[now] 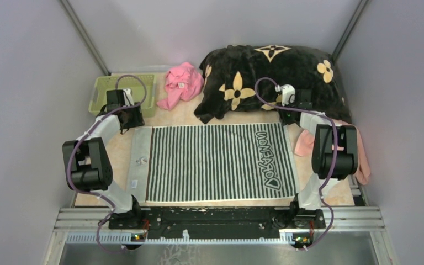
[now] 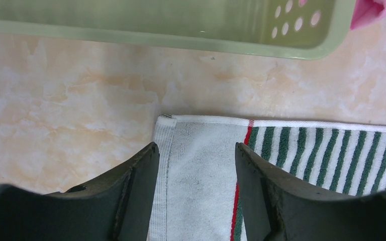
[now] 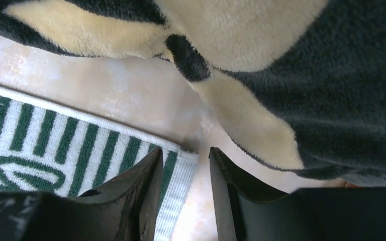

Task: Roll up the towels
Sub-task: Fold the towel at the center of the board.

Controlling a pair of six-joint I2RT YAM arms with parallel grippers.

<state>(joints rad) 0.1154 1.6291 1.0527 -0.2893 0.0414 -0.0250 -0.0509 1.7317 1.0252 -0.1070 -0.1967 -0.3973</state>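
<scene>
Towel point(image 1: 221, 163) lies flat; left gripper point(image 2: 196, 146) spread over one far corner, right gripper point(image 3: 185, 150) narrower, neither pinching.

From my screen, the far right corner is filled by a big black blanket point(image 1: 276, 77) with tan flowers, heaped up, its front edge drooping onto the marbled beige table point(image 1: 182, 117). At the far left I see a pale green plastic basket point(image 1: 102, 93) with round holes in its wall. A crumpled bright pink cloth point(image 1: 183, 83) lies between the two, against the blanket and just beside the basket. An aluminium rail point(image 1: 364, 218) runs along the near edge, and grey walls close in both sides
</scene>
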